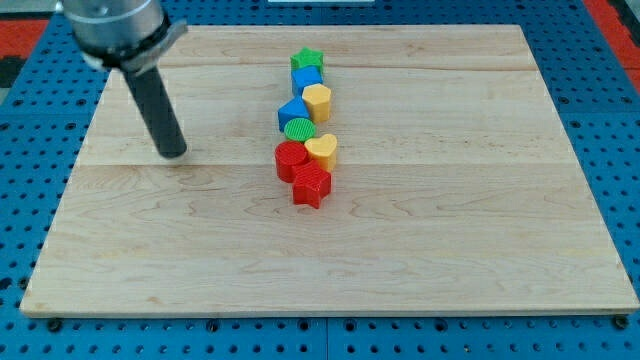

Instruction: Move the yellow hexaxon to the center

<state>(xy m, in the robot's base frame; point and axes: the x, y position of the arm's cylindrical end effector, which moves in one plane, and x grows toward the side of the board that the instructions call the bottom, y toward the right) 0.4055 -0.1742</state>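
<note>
Near the view's middle, slightly toward the top: a tight column of blocks on the wooden surface (450, 230). At the column's top, green star (307, 60), touching blue cube (307, 79) just below. Next down, yellow hexagon (318, 101) on the right side of the column, pressed against a second blue block (292, 113) of unclear shape at its lower left. Below those, green round block (299, 129), then yellow heart (322, 149) beside red block (290, 159), shape hard to make out. At the bottom end, red star-like block (311, 185). Well apart, toward the view's left: dark rod, tilted, with my tip (174, 154) resting on bare wood, touching no block. No claw fitted, so no grip state to tell.
</note>
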